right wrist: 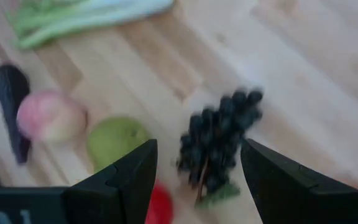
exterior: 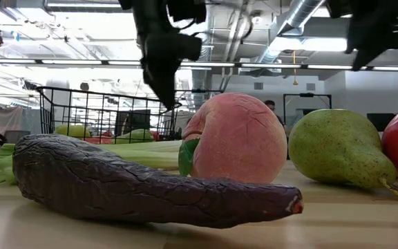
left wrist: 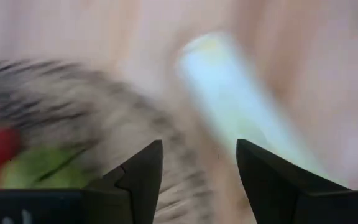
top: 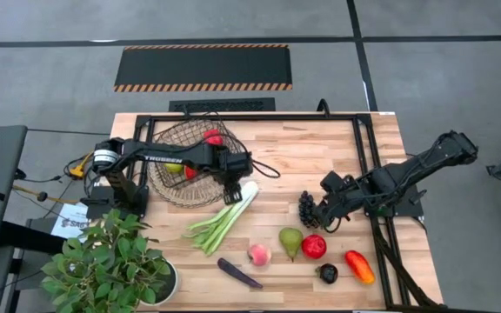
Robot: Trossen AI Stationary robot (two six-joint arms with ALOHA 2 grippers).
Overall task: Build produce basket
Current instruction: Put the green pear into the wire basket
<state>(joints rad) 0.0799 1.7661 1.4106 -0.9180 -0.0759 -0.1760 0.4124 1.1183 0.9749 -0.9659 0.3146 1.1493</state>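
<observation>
From the front edge I see the aubergine (top: 239, 274) lying slantwise; behind it the leek (top: 224, 217) runs diagonally, white end toward the basket (top: 185, 165); my left gripper (left wrist: 197, 165) hangs open above that end; my right gripper (right wrist: 197, 171) gapes over the grapes (right wrist: 219, 140).

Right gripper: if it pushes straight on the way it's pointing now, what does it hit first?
Most likely the dark grapes. They lie right ahead of the open right gripper in its wrist view, and just off its tip from above. How far above the table it hangs is unclear.
</observation>
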